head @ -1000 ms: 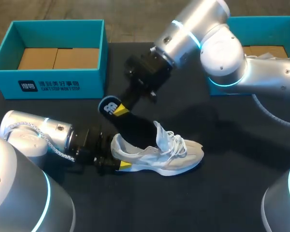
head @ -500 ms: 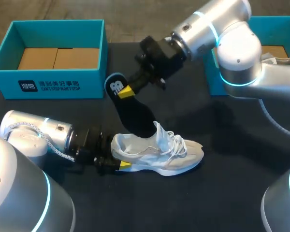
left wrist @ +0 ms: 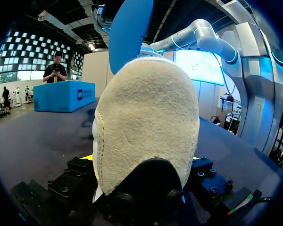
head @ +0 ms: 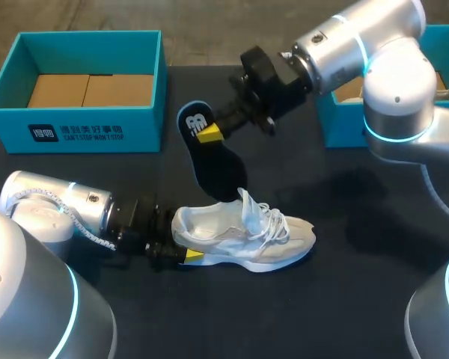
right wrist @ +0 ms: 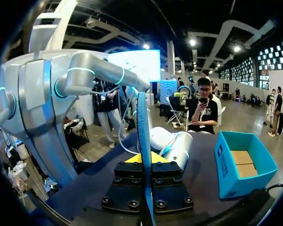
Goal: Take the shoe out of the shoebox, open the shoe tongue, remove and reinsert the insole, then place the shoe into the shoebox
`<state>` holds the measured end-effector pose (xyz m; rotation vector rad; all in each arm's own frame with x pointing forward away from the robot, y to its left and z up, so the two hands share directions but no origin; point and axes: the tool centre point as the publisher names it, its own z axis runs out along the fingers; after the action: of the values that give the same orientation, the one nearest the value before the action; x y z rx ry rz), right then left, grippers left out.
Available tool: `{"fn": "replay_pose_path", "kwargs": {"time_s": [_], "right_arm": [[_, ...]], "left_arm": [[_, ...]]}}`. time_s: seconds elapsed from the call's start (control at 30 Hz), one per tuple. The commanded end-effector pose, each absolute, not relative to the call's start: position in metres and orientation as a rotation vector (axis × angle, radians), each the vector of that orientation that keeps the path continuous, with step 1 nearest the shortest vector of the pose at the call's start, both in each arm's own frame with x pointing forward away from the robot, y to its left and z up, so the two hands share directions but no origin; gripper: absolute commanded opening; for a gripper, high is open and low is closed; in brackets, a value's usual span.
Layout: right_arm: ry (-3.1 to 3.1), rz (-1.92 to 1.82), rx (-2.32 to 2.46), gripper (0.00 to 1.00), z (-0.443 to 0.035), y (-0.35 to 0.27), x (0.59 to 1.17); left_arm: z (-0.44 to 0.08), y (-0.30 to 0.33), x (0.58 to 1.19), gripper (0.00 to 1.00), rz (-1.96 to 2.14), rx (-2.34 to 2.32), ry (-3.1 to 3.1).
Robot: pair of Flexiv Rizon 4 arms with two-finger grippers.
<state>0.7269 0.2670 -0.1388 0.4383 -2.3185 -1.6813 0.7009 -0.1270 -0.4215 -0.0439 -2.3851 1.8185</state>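
A white shoe [head: 254,238] lies on its sole on the black table, tongue raised. My left gripper [head: 176,245] is shut on its heel [left wrist: 146,136], one yellow fingertip [head: 194,256] showing on the near side. Above the shoe my right gripper [head: 207,134] is shut on the heel end of the dark insole [head: 215,168], which has a blue underside [left wrist: 129,28]. The insole hangs slanted, its toe end just over the shoe's opening. In the right wrist view the insole [right wrist: 142,122] stands edge-on between the shut fingers [right wrist: 145,157].
A teal shoebox [head: 82,123] with a cardboard insert stands at the back left. A second teal box [head: 337,134] stands at the back right behind my right arm, holding something white. The table in front of the shoe is bare.
My right gripper has risen and moved right with the insole, drawing it up out of the shoe. The left arm and the shoe have stayed put.
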Motion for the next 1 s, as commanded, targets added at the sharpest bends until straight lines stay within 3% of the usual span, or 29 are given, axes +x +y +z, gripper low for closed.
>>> {"fn": "replay_pose_path", "kwargs": {"time_s": [0.03,0.4,1.0], "right_arm": [[-2.319,-1.697,0.428,0.0,-0.138,0.273,0.726],[-2.422,-1.711,0.389,0.0,-0.053,0.289,0.717],[-2.295,-1.949,0.08,0.0,-0.017,0.233,0.682]], "left_arm": [[-0.427,-0.125,0.702,0.0,1.819,-0.043,-2.386],[-0.427,-0.125,0.702,0.0,1.819,-0.043,-2.386],[-0.427,-0.125,0.702,0.0,1.819,-0.043,-2.386]]}}
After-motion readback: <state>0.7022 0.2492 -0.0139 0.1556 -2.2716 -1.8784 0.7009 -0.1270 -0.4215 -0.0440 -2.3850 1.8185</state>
